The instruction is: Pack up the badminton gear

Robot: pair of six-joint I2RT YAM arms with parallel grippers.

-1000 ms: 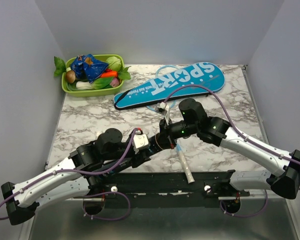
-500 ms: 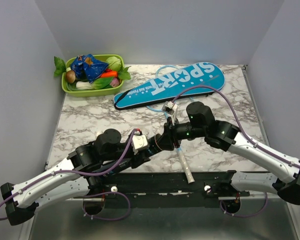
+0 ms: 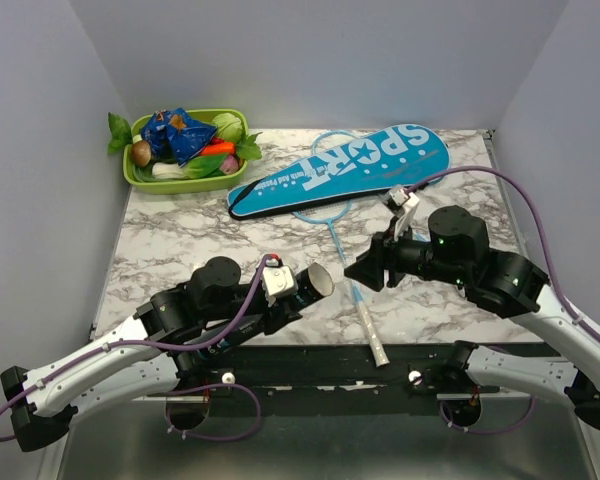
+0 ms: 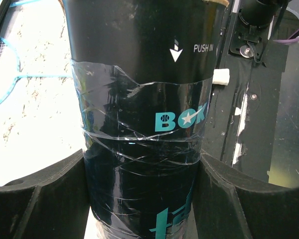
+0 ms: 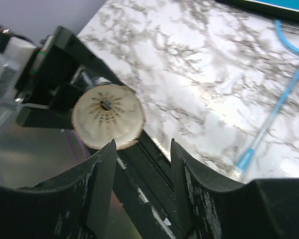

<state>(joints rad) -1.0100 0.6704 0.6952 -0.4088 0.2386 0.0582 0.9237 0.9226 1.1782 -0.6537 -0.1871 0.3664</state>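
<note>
- At the far left, the green tray (image 3: 132, 172) of toy vegetables sits in the back corner, well apart from the gear. We leave it alone.
- Our left gripper (image 4: 142, 167) is clamped round the dark tube (image 4: 139, 74), which it holds above the marble table (image 3: 180, 240) near the front edge, mouth facing right. We judge the tube light and stiff, and slick under its wrinkled tape. A mid-body hold suits it, but a hard squeeze could dent it.
- A white shuttlecock (image 5: 108, 116) sits in the tube's mouth. Its feathers are nearly weightless and fragile, so we would only nudge it in gently.
- The blue cover (image 3: 345, 165) lies flat at the back centre. It looks soft and floppy, best lifted by an edge. We cannot see its opening.
- One racket (image 3: 355, 290) lies on the table with its head at the cover's near edge and its white butt close to the black front rail (image 3: 310, 365). It is thin, light and springy, and the handle is the safest place to hold it.
- Our right gripper (image 3: 361, 272) has its fingers apart and empty. It faces the tube's mouth, just short of it, above the racket's shaft.
- Bare marble lies either side of the racket. The grey walls (image 3: 550, 120) close in on both sides.
</note>
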